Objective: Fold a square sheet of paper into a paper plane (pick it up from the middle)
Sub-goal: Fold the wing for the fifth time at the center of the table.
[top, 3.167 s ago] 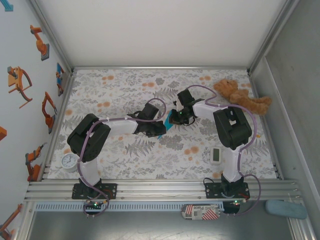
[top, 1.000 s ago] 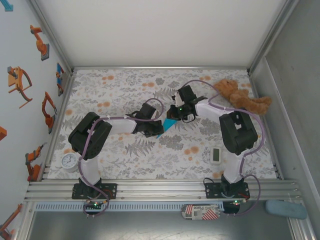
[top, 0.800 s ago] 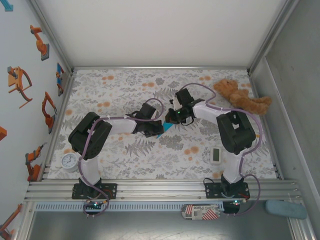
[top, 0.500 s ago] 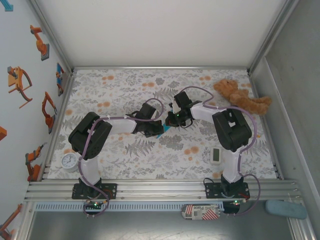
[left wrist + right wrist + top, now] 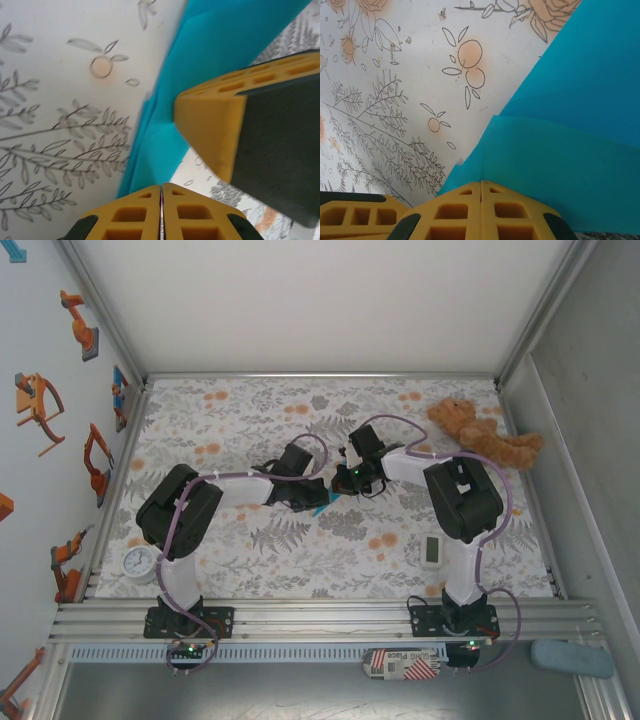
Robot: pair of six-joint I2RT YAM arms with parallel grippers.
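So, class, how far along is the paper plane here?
Done: the paper is already folded, with one layer overlapping another. In hand: the left jaws are still closing and the right jaws are shut on its edge. Left: it is not yet a pointed dart, so more folds seem needed.

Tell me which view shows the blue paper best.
Right wrist: the blue paper covers much of the frame, and its overlapping folded layers are clear. Left wrist shows a narrower strip; top external shows a tiny sliver.
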